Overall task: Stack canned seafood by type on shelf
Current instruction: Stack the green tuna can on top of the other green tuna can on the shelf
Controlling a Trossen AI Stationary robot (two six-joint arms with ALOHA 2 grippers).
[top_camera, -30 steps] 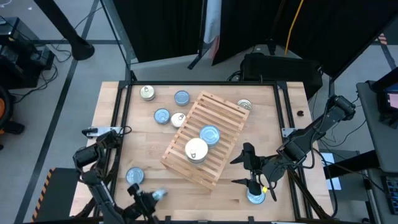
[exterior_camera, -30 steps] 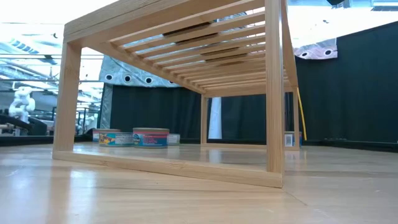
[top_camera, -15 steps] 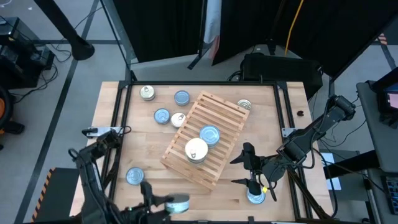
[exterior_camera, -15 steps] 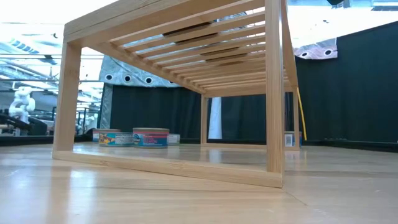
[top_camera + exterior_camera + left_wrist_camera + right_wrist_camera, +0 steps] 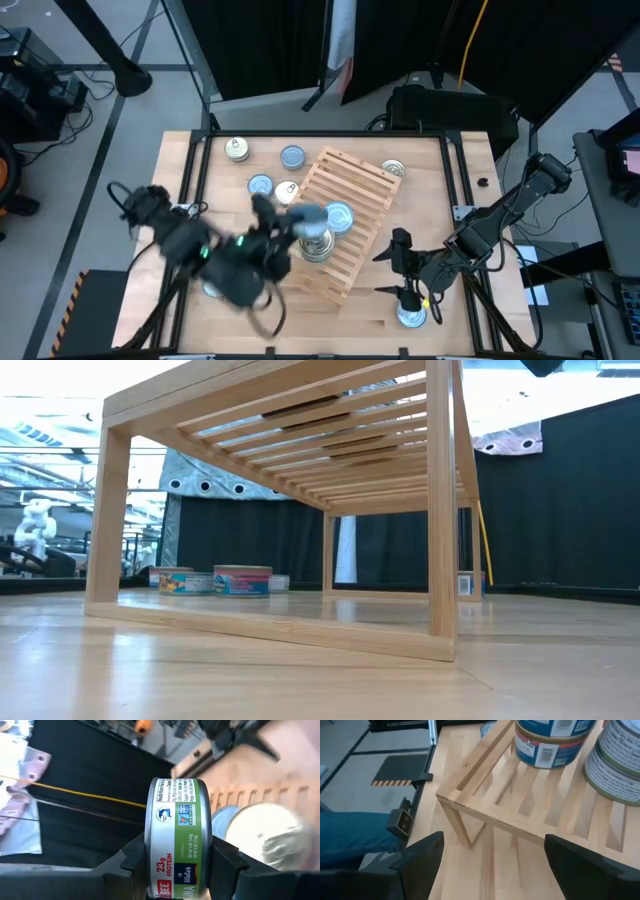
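My left gripper (image 5: 300,222) (image 5: 179,857) hovers over the light-wood slatted shelf (image 5: 350,180), shut on a tin (image 5: 177,820) with a green and white label. Two stacks stand on the shelf: a blue-topped one (image 5: 339,215) and a white-topped one (image 5: 318,244). Several more tins rest on the table at its far left (image 5: 237,149) (image 5: 292,156) (image 5: 259,186), and one sits near the shelf's far corner (image 5: 393,169). My right gripper (image 5: 402,268) (image 5: 490,855) waits open, right of the shelf's near corner, with a tin (image 5: 412,318) just beside it. My left gripper pinches the green-labelled tin between its two fingers (image 5: 131,859), one on each flat face, so the curved label wall (image 5: 176,800) faces the wrist camera. The tin is roughly level, lifted clear above the shelf, beside the white-topped stack.
A blue-topped tin (image 5: 212,288) lies near the table's near left corner, partly under the left arm. In the low view the shelf's legs (image 5: 440,560) stand on the tabletop, with tins (image 5: 240,581) beyond them. The black frame rails (image 5: 200,180) border the table.
My left arm has swung fast from the table's near edge up and toward the far edge and right, carrying the tin from low by the near edge to above the shelf. The right arm has barely moved.
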